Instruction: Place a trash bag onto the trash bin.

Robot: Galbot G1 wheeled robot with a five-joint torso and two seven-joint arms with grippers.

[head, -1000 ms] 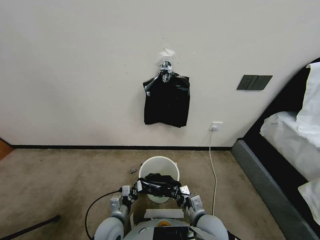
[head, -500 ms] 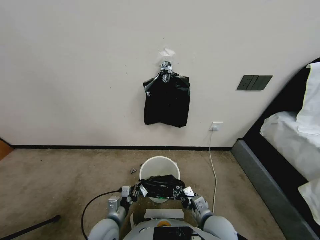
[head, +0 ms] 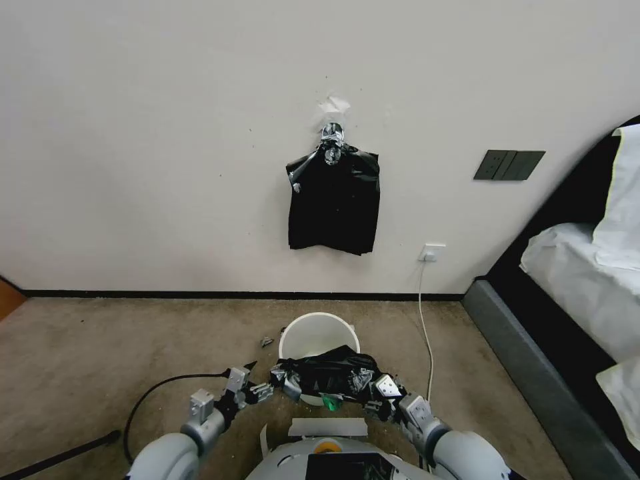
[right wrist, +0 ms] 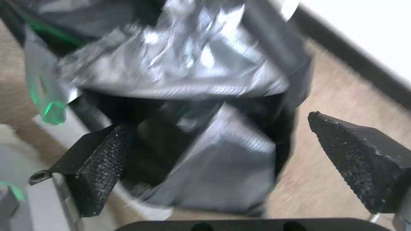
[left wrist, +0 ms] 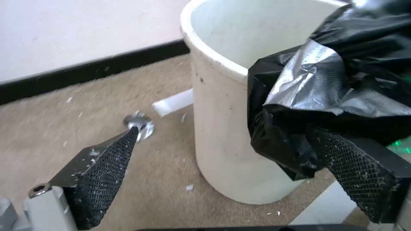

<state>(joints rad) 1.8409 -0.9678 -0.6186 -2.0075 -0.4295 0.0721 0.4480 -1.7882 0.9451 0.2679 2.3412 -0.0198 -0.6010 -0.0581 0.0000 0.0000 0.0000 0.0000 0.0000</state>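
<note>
The trash bin (head: 319,337) stands on the carpet (head: 100,353) just ahead of both grippers, near the wall (head: 167,133) where a flat bunch of black bags (head: 335,203) hangs. The trash bag (head: 327,375) drapes crumpled over the bin's near rim, between the two grippers. The left gripper (left wrist: 222,141), beside the bin's outer wall, is spread wide and released; one of its fingers (left wrist: 355,166) touches the bag's hanging edge, the other sits over bare carpet. The right gripper (right wrist: 222,144) is also spread apart, with bag folds lying loosely between its pads, not pinched. A small shiny scrap (left wrist: 139,123) lies on the carpet past the left fingertip.
</note>
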